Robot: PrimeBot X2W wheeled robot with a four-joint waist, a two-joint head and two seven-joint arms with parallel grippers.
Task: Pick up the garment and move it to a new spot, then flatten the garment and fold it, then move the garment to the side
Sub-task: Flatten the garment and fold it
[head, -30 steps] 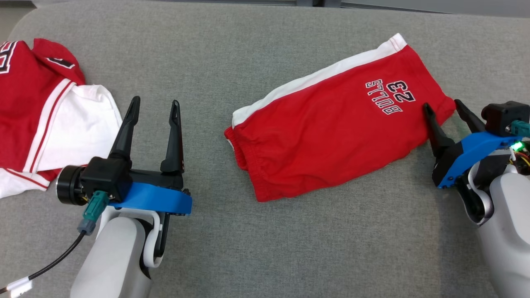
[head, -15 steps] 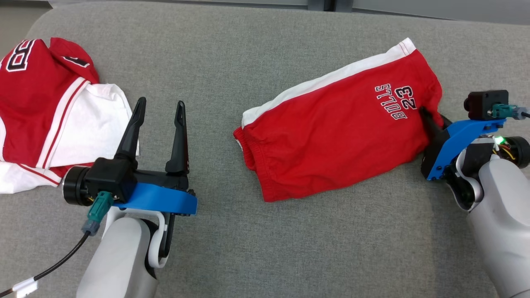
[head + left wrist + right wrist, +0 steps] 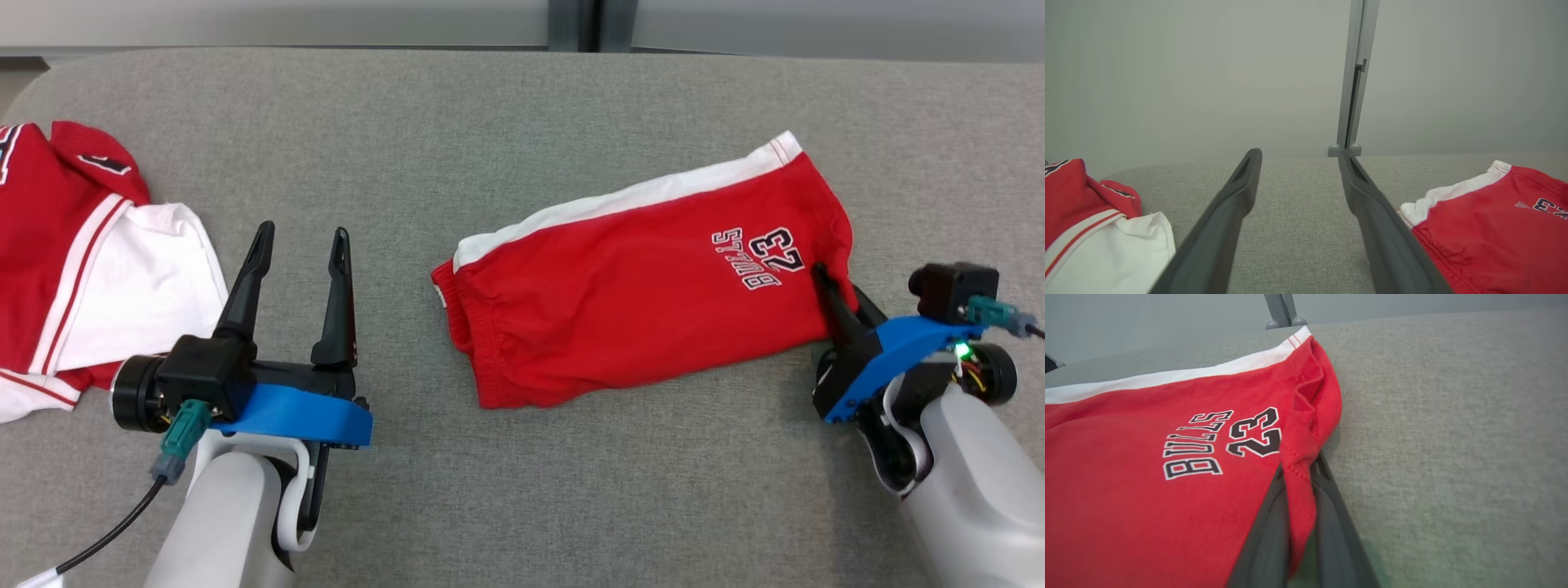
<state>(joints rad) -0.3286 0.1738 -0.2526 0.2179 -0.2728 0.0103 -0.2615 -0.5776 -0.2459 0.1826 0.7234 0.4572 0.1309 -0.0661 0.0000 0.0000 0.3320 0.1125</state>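
Shorts (image 3: 637, 302) pinched at hem by my right gripper (image 3: 833, 282), 3 o'clock; left gripper (image 3: 302, 234) at 9 o'clock wide, empty.

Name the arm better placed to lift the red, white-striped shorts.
Right: the right gripper is shut on the red shorts at their hem; the left gripper stands open over grey upholstery, apart from them.

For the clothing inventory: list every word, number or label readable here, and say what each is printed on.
"BULLS": on the red shorts, black letters edged in white, near the leg hem.
"23": right beside that word, on the same shorts.
Red and white jersey: black-and-white characters, cut off by the picture edge and by folds, unreadable.
No other text is legible.
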